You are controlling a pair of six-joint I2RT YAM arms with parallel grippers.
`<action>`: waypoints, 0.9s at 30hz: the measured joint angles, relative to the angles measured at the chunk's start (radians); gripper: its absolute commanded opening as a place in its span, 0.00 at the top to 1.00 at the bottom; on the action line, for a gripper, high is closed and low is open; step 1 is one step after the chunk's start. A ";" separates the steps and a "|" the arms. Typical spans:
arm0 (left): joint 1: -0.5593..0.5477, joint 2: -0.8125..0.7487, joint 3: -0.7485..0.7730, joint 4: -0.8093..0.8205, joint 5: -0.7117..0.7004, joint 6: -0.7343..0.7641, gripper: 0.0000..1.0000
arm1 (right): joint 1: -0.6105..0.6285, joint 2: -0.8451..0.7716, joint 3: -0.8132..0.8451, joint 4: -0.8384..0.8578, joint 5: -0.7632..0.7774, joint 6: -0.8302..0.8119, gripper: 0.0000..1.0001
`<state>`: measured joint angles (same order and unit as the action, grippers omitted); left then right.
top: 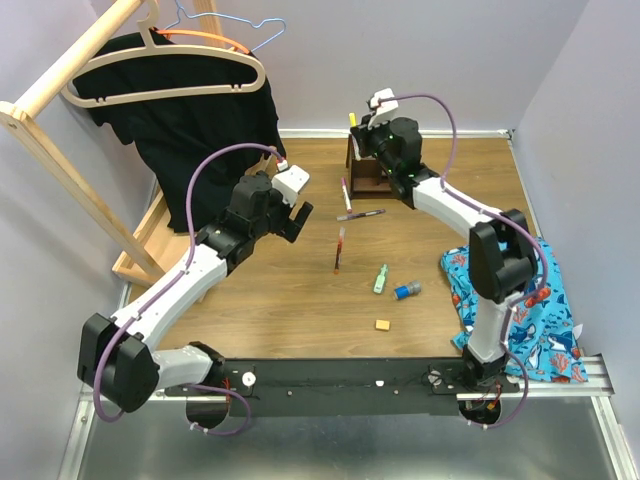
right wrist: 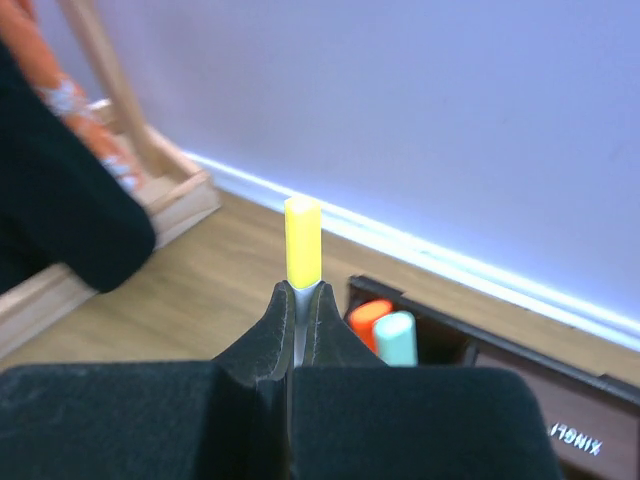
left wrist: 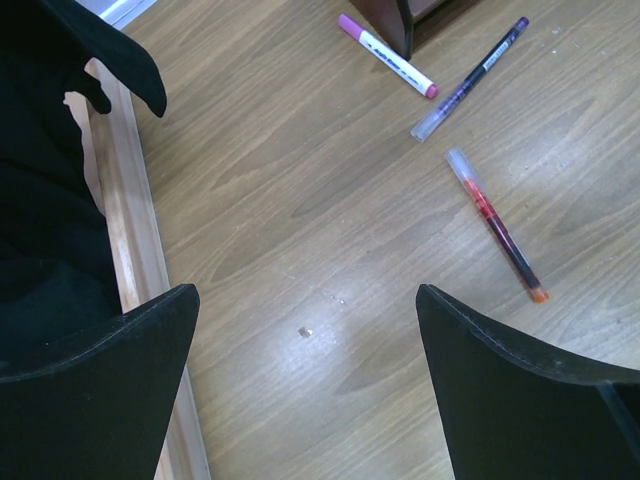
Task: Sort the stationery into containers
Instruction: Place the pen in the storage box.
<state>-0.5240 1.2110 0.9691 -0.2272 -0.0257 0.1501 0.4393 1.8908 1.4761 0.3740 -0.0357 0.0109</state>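
Observation:
My right gripper (right wrist: pixel 297 292) is shut on a yellow highlighter (right wrist: pixel 303 240), held upright just above the dark brown organizer (right wrist: pixel 560 395) at the back of the table (top: pixel 368 172). An orange cap (right wrist: pixel 366 318) and a mint-green cap (right wrist: pixel 396 338) stand in one of its compartments. A pink pen (left wrist: pixel 385 55), a purple pen (left wrist: pixel 470 78) and a red pen (left wrist: pixel 497 224) lie on the table ahead of my open, empty left gripper (left wrist: pixel 305 380). A green highlighter (top: pixel 381 278), a blue-capped tube (top: pixel 406 291) and an orange eraser (top: pixel 382 324) lie nearer the front.
A wooden clothes rack (top: pixel 60 140) with a black garment (top: pixel 190 110) on a hanger stands at the left; its base rail (left wrist: pixel 130 230) runs beside my left finger. A blue fish-print cloth (top: pixel 520 305) lies at the right edge.

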 measured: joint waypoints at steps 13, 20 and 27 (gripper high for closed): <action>0.021 0.039 0.018 0.000 0.000 0.000 0.01 | -0.003 0.145 0.010 0.228 0.167 -0.175 0.99; 0.021 0.056 0.018 0.000 0.000 -0.001 0.01 | -0.003 0.195 0.011 0.262 0.230 -0.205 0.98; 0.021 0.062 0.022 0.000 0.000 -0.001 0.01 | -0.003 0.220 0.011 0.261 0.281 -0.212 0.50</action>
<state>-0.5030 1.2732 0.9913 -0.2276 -0.0261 0.1490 0.4366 2.1109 1.4872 0.6350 0.2455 -0.2012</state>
